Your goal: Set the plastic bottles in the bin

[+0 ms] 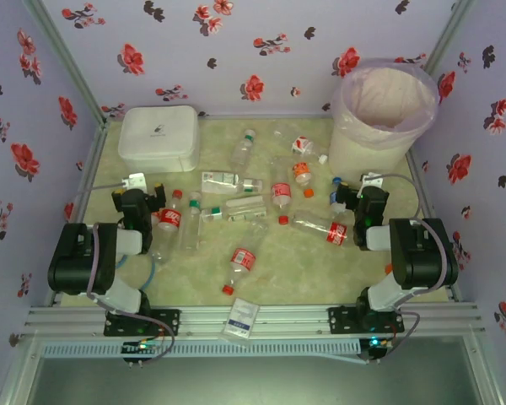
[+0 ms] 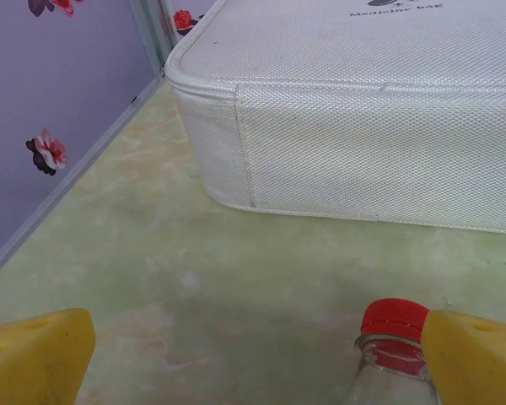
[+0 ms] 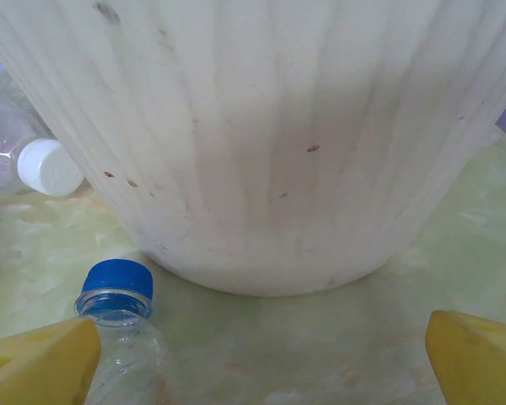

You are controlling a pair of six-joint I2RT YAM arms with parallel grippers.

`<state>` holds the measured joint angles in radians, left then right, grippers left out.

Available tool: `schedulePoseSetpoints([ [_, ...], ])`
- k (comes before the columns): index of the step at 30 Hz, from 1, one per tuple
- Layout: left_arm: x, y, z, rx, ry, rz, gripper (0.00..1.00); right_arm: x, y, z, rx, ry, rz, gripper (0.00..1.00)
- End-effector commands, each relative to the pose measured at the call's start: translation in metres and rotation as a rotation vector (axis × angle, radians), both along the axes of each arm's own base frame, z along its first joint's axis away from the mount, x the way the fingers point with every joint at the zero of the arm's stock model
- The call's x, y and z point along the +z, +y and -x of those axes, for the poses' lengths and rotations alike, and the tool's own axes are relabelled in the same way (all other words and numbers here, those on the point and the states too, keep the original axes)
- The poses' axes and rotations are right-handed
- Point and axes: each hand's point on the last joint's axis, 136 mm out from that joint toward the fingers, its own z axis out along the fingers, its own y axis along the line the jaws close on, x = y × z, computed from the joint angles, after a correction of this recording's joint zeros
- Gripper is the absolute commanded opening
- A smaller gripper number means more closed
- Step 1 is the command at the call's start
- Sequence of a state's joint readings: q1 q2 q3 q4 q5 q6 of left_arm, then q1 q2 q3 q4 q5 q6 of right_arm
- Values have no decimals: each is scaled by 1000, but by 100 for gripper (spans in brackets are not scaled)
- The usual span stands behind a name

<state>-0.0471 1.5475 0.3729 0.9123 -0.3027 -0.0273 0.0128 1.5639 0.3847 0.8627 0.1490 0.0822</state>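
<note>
Spread wide, the right gripper [image 3: 261,342] faces the ribbed, translucent bin [image 3: 270,126], a blue-capped bottle [image 3: 118,295] cropped beside it. Well left of the bin, the left gripper [image 2: 261,342], likewise spread, flanks a red-capped bottle [image 2: 394,333], body cut off. Clear plastic bottles [image 1: 244,258] lie between.

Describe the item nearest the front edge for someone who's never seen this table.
Find the metal rail along the table's near edge. Midway between the two arm bases lies a small white packet with blue print. Its neighbours lie on the green tabletop; this one rests on the rail.
</note>
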Motion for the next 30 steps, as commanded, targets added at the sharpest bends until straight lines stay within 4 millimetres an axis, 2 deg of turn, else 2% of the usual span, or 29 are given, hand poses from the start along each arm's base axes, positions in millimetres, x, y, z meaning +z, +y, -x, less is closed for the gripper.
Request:
schedulePoseSetpoints([
  [1,6,4,-3,14,-25,-2,100,8,-1,-4,1,-27,-3,99],
  [30,9,6,-2,26,-33,23,100,9,-1,-5,5,-29,-14,100],
])
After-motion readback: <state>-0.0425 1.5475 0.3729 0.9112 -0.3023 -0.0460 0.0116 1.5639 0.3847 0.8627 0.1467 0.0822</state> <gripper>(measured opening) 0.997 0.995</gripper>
